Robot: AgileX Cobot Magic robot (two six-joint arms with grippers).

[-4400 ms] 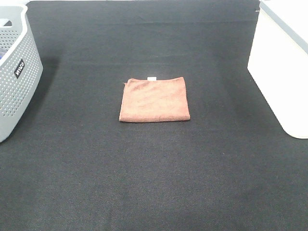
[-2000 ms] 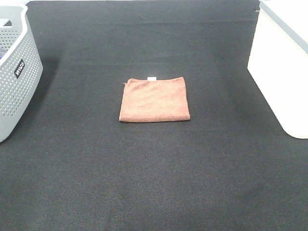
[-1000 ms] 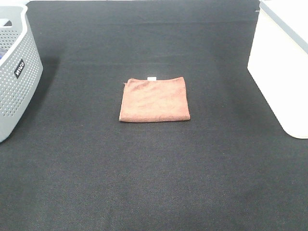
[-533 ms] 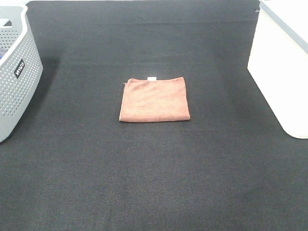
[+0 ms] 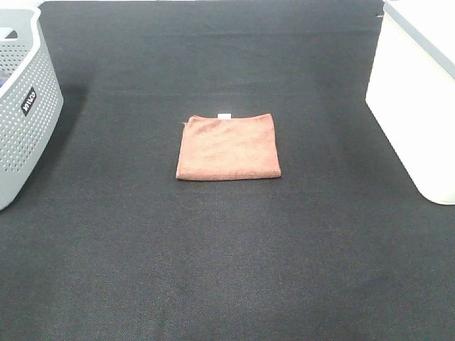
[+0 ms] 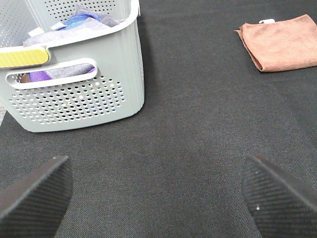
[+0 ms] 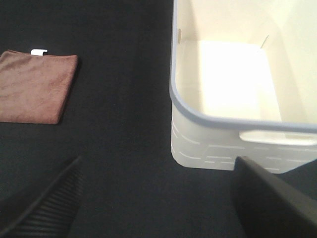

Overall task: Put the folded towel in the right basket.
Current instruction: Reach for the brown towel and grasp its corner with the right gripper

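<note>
A folded brown towel [image 5: 228, 147] with a small white tag lies flat in the middle of the black table; it also shows in the left wrist view [image 6: 280, 41] and the right wrist view [image 7: 35, 85]. The white right basket [image 5: 419, 92] stands at the right edge, and its inside [image 7: 233, 82] holds nothing. Neither arm shows in the high view. My left gripper [image 6: 158, 196] is open over bare cloth beside the grey basket, far from the towel. My right gripper [image 7: 158, 203] is open over bare cloth near the white basket's front corner.
A grey perforated basket [image 5: 21, 106] stands at the left edge and holds purple and grey cloths [image 6: 79, 22]. Black cloth [image 5: 227, 270] covers the whole table.
</note>
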